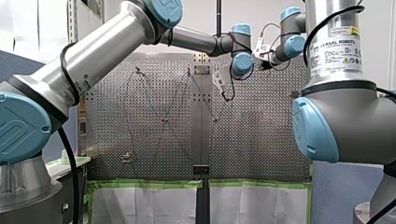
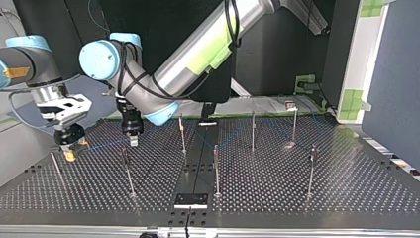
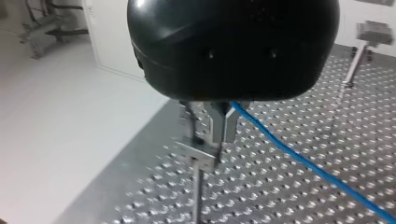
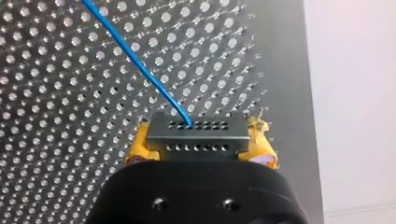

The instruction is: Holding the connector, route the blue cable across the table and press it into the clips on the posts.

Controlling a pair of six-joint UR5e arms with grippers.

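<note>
Firmly clamps one connector between right gripper's two yellow pads, top view's left; trails one blue cable by left gripper, grip unreadable; at least six posts.

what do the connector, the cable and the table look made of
Connector: matte dark grey block with rows of small holes, plastic or metal, unclear. Cable: smooth blue jacket, probably plastic insulation. Table: perforated sheet with dull silvery sheen, likely metal.

Posts: we saw several upright posts standing apart on the table; lanes between them were open.
Cable: the blue cable ran low across one lane.
</note>
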